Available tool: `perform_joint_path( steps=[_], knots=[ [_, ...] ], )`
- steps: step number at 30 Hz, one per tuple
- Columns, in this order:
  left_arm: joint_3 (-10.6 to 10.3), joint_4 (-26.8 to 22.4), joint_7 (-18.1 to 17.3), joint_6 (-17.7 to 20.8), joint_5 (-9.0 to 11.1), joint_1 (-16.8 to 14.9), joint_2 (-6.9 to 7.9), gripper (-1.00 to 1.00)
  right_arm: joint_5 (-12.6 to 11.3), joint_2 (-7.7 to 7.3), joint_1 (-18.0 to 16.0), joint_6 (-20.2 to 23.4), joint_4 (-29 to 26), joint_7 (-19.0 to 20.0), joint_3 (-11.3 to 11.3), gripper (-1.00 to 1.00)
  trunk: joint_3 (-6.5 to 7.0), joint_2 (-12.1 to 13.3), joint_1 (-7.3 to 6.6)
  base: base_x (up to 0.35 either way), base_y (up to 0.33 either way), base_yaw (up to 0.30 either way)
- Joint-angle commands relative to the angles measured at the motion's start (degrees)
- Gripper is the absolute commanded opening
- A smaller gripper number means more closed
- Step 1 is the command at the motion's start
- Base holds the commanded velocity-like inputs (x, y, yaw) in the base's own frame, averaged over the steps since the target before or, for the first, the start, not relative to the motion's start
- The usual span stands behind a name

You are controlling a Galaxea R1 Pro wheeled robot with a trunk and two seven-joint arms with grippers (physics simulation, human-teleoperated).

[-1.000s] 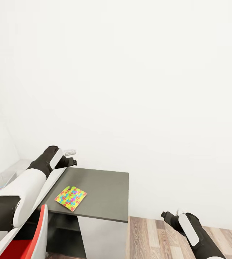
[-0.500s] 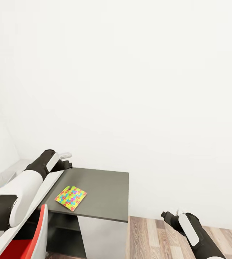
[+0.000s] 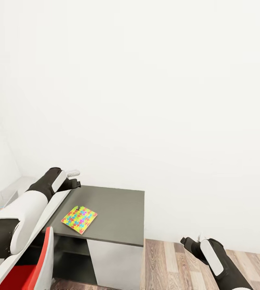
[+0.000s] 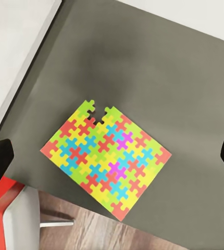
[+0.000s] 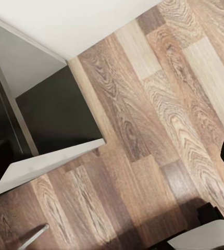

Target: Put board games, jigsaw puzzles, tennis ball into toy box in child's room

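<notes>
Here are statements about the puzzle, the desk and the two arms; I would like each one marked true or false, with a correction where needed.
1. The jigsaw puzzle lies flat on the dark grey side desk. True.
2. The puzzle is complete at every edge. False: one edge has a notch where a piece is missing.
3. The left gripper holds the puzzle. False: it is above the desk, apart from the puzzle, with its fingers spread.
4. The right gripper is over the wood-plank floor. True.
5. A chair with red on it stands beside the desk. True.
</notes>
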Motion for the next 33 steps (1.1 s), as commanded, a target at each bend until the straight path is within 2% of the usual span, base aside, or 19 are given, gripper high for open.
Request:
perform_joint_path(
  steps=[1,20,23,25,26,27,29,33],
  knots=[
    [-0.26,-0.08,0.42,0.18,0.60,-0.04,0.04,1.00,-0.61,-0.01,-0.04,0.15,-0.09,-0.51,0.01,1.00,-0.24,-0.15,0.04,0.000,0.000,0.000],
    [0.10,-0.02,0.41,0.29,0.33,-0.20,0.25,1.00,-0.61,-0.03,-0.04,0.15,-0.02,-0.49,-0.05,1.00,-1.99,-0.15,0.04,0.000,0.000,0.000],
    [0.19,0.00,0.57,1.10,-1.53,-0.39,-0.01,1.00,-0.61,-0.03,-0.04,0.15,0.04,-0.49,-0.07,1.00,-2.27,-0.15,0.04,0.000,0.000,0.000],
    [0.27,-0.03,0.86,1.56,-3.91,-0.68,-0.23,1.00,-0.61,-0.07,-0.04,0.15,0.11,-0.49,-0.08,1.00,-2.45,-0.15,0.04,0.000,0.000,0.000],
    [0.31,-0.05,1.08,1.73,-5.72,-1.33,-0.33,1.00,-0.61,-0.09,-0.04,0.15,0.14,-0.49,-0.08,1.00,-2.54,-0.15,0.04,0.000,0.000,0.000],
    [0.33,-0.04,1.18,1.71,-6.56,-1.81,-0.36,1.00,-0.61,-0.10,-0.04,0.15,0.17,-0.49,-0.08,1.00,-2.64,-0.15,0.04,0.000,0.000,0.000],
    [0.38,0.12,1.38,1.53,-8.92,-4.06,-0.40,1.00,-0.61,-0.15,-0.04,0.13,0.23,-0.49,-0.08,1.00,-2.82,-0.15,0.04,0.000,0.000,0.000],
    [0.42,0.05,1.46,1.41,-10.13,-5.73,-0.50,1.00,-0.61,-0.13,-0.04,0.04,0.26,-0.49,-0.06,1.00,-3.19,-0.15,0.04,0.000,0.000,0.000]
  ],
)
